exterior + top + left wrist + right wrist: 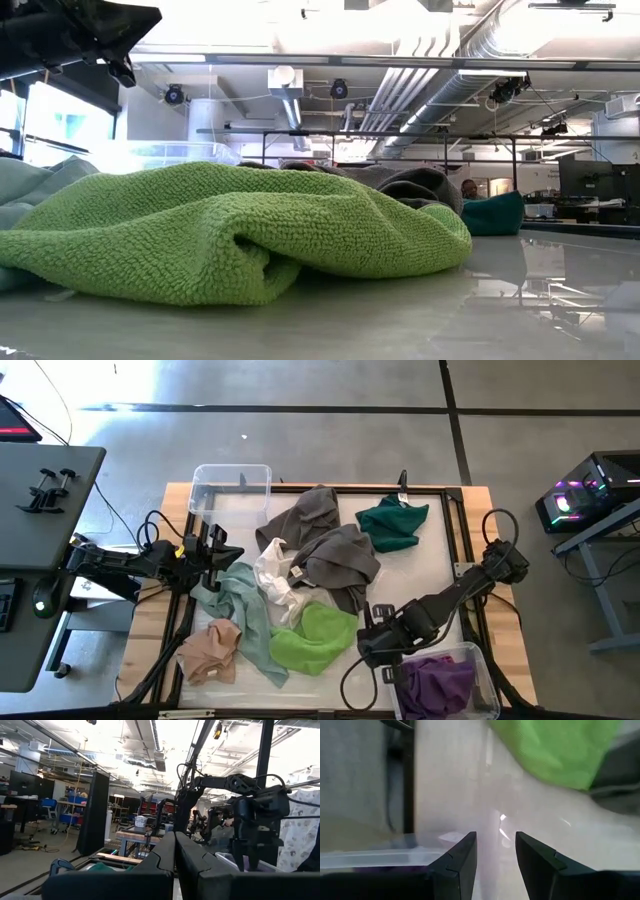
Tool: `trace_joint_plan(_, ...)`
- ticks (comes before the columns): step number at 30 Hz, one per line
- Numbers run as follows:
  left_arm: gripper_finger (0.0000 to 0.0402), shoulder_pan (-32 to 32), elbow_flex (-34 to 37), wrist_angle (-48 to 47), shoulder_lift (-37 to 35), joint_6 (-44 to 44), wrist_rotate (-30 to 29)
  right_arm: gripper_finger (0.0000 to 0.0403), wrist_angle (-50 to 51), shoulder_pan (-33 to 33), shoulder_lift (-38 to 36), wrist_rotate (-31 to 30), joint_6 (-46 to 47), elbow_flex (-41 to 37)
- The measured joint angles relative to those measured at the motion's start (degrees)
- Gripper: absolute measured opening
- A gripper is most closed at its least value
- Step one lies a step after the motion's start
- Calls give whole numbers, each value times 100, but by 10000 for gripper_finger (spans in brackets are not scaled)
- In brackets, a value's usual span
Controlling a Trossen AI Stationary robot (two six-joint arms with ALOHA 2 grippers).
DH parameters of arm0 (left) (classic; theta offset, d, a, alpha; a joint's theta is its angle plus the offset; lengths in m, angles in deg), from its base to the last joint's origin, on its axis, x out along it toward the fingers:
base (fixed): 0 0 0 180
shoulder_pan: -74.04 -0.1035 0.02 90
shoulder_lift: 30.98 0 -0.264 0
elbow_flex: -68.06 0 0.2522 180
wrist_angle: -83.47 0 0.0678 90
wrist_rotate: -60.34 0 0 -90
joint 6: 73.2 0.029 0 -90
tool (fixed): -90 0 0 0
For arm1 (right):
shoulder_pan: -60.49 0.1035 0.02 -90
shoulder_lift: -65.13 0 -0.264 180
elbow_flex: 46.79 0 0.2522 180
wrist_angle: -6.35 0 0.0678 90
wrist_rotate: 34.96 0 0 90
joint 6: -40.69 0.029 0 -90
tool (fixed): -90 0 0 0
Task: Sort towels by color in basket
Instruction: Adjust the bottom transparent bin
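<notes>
Low view: glossy table under ceiling ducts.

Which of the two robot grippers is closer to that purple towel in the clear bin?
The right gripper hangs open just beside the purple towel. The left gripper, shut, waits across the table by the other bin.

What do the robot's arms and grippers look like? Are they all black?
Mostly, yes. Both arms are dark, jointed and chunky, with black cables looping beside them. The left arm has a small yellow mark near its left gripper. The right gripper ends in two flat, dark, blocky fingers, each with a small notched step along the inner edge. The left gripper's fingers look the same: dark and angular.
</notes>
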Motion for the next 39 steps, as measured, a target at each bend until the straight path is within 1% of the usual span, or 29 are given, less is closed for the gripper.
trace_joint_plan(1,0,0,0,0,0,0,0,128,-140,2,0,93,-51,7)
trace_joint_plan(4,0,0,0,-2,-2,-2,0,128,-797,2,12,773,-418,8)
trace_joint_plan(7,0,-1,0,-2,0,-2,0,128,-1180,4,60,1004,-682,14)
trace_joint_plan(10,0,0,0,-6,-2,-2,0,119,-1031,3,166,1086,-779,16)
trace_joint_plan(14,0,0,0,-46,-1,-2,2,91,-621,2,372,1308,-799,14)
trace_joint_plan(19,0,-2,0,-52,-2,-4,2,52,-318,4,463,1334,-907,14)
trace_joint_plan(27,0,-1,0,-50,0,-7,2,7,192,-5,463,1266,-529,24)
trace_joint_plan(33,0,-1,0,-50,-1,-8,2,2,210,-4,463,1256,-364,24)
trace_joint_plan(39,0,0,0,-50,-2,-11,4,2,353,5,466,1032,-364,164)
